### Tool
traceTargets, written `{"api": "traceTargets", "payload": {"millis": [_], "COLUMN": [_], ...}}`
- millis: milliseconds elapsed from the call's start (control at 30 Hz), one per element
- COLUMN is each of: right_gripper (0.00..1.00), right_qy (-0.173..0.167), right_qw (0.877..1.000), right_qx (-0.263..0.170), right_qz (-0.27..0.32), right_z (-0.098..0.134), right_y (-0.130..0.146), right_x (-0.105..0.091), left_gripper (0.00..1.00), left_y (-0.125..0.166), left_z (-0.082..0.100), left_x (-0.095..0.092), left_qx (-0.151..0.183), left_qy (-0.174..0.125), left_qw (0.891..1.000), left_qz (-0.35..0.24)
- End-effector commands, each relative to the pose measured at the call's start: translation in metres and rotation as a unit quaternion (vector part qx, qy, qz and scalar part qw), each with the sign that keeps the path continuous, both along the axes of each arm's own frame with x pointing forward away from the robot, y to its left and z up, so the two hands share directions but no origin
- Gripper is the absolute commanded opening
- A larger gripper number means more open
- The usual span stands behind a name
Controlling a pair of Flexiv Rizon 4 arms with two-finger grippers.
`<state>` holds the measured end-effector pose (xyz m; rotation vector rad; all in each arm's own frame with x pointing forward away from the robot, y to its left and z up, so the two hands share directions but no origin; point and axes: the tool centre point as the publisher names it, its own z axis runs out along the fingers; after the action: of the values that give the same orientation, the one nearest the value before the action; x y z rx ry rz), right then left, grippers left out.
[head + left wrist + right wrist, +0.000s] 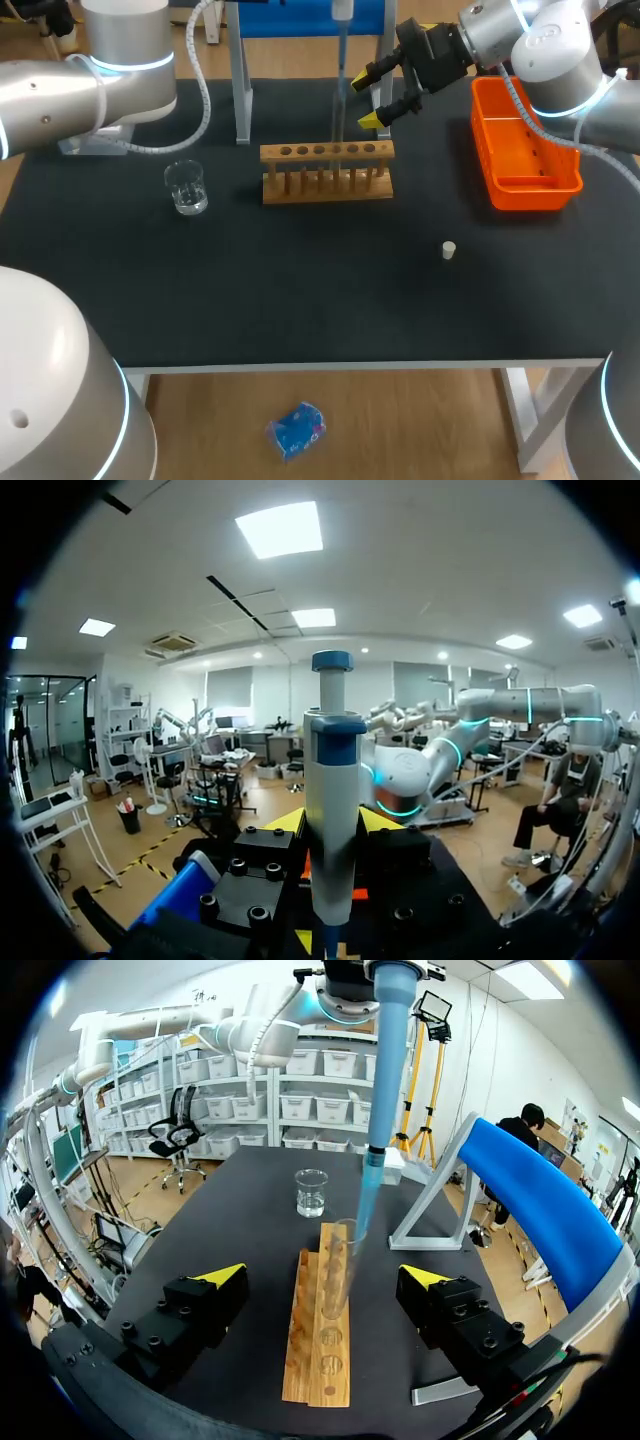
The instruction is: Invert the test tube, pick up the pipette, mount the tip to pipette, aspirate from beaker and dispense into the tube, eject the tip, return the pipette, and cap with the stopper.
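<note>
**Black tabletop, pipette held over the rack**

Black matting covers the table (300, 300), and a wooden rack (327, 170) stands near its middle, toward the back. A glass test tube (338, 1265) stands upright in one of the rack's middle holes with its mouth up.

The pipette (383, 1080) hangs upright directly above that tube. Its long blue tip (362, 1205) reaches down to the tube's mouth; I cannot tell how far in it goes. The left gripper (332, 825) holds the pipette by its body, with a black finger block on either side, high above the rack.

The right gripper (366, 100) hovers behind the rack's right end. Its yellow-tipped fingers are spread wide with nothing between them. From its wrist camera the rack runs straight ahead between the two fingers and below them.

The beaker (187, 187) stands well to the left of the rack, holding a little clear liquid. The white stopper (449, 250) lies in front of the rack's right end, well apart from it. An orange bin (525, 195) sits to the right of the rack. A blue-topped stand (545, 1200) rises just behind the rack.
</note>
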<state>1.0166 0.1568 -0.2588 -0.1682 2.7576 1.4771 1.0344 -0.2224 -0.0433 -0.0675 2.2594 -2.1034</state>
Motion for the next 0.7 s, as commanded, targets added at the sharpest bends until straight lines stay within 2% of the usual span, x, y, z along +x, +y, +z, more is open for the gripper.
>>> {"api": "traceTargets", "payload": {"millis": [33, 433, 600, 700], "right_gripper": [1.0, 1.0, 1.0, 1.0], "right_qy": [0.0, 0.0, 0.0, 0.0], "right_qw": [1.0, 1.0, 1.0, 1.0], "right_qx": [0.0, 0.0, 0.0, 0.0], "right_qz": [0.0, 0.0, 0.0, 0.0], "right_z": [0.0, 0.0, 0.0, 0.0], "right_y": [-0.0006, -0.0006, -0.0006, -0.0006], "right_x": [-0.0002, -0.0002, -0.0002, -0.0002], "left_gripper": [0.0, 0.0, 0.0, 0.0], "left_y": [0.0031, 0.0102, 0.0073, 0.0041], "left_z": [0.0013, -0.0007, -0.0025, -0.0028], "left_x": [-0.0035, -0.007, -0.0104, -0.0131], "left_qx": [0.003, 0.008, 0.003, 0.004], "left_qy": [-0.002, 0.002, 0.023, 0.024], "left_qw": [1.0, 1.0, 1.0, 1.0], "left_qz": [0.006, 0.019, 0.013, 0.009]}}
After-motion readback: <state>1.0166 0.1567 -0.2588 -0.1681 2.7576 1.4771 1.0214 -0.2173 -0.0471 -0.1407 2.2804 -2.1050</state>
